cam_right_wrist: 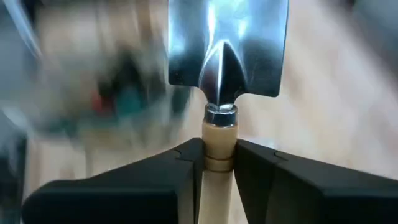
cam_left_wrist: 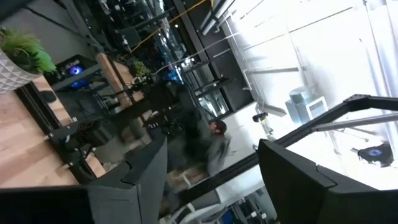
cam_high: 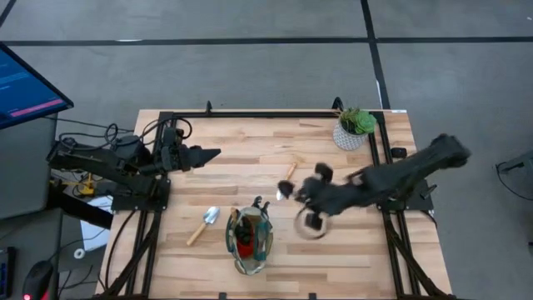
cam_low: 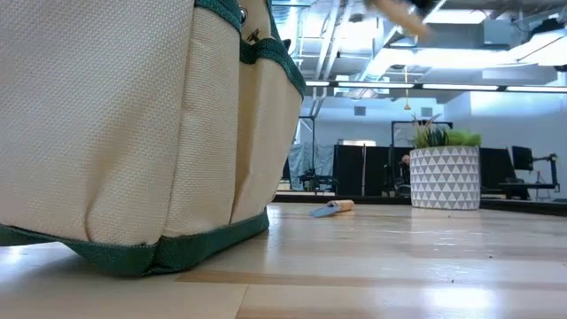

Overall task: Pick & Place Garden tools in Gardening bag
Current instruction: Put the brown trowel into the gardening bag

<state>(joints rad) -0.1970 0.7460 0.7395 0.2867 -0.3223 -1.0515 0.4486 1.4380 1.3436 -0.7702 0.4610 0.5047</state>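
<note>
**R arm lifts trowel near bag; L arm parked**

R gripper (cam_right_wrist: 219,163) is over the tabletop's middle-right, just right of the bag (cam_high: 250,239), w/ jaws clenched on a trowel (cam_right_wrist: 225,56) at the top of its pale wooden handle, right under the metal collar. Silver blade points out ahead of the jaws. High view shows the arm blurred; the low view catches only a pale handle tip at the upper edge, well above the wood.

Bag sits near the front edge, about centre: beige sides, dark green trim. From above, something red and dark-green shows inside; can't tell exactly what items.

A 2nd trowel (cam_high: 202,225) lies flat on the tabletop just left of the bag, blade toward the bag, handle angled toward the front-left corner. Not touching the bag.

L gripper (cam_high: 202,156) hangs over the left side of the tabletop, nearer the back edge, jaws apart and holding nothing.

Plant (cam_high: 353,127) in white patterned pot stands at the back-right corner.
</note>
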